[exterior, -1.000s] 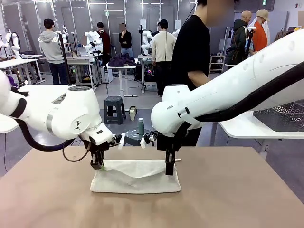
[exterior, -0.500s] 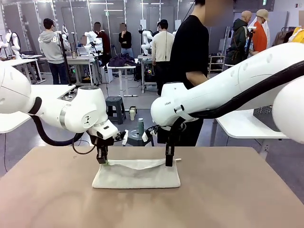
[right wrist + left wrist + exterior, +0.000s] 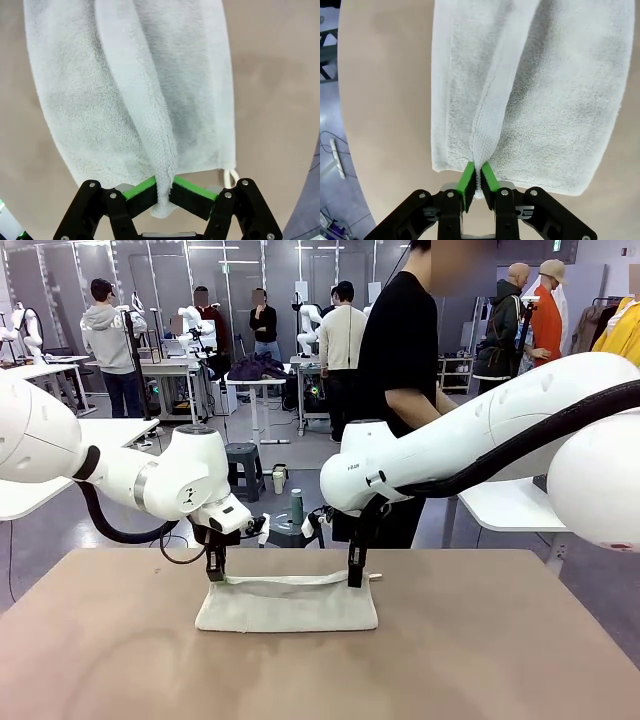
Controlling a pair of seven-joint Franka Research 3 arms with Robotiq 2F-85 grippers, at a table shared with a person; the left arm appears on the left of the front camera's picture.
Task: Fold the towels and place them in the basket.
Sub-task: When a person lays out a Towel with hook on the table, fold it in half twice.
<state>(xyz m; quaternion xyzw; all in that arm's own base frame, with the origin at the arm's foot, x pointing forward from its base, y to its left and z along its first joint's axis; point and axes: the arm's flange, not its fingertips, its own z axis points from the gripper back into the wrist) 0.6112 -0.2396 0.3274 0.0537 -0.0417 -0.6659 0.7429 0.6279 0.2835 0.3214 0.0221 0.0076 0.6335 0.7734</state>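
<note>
Pinching the far edge of the cream-white towel [image 3: 287, 606] at 10 and 2 o'clock, the left gripper [image 3: 214, 576] and right gripper [image 3: 354, 580] are holding it low and slightly slack, apparently for folding.

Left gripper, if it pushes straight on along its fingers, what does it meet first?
The left gripper pinches the cream towel; straight on lies its lower layer on the table, probably close.
</note>
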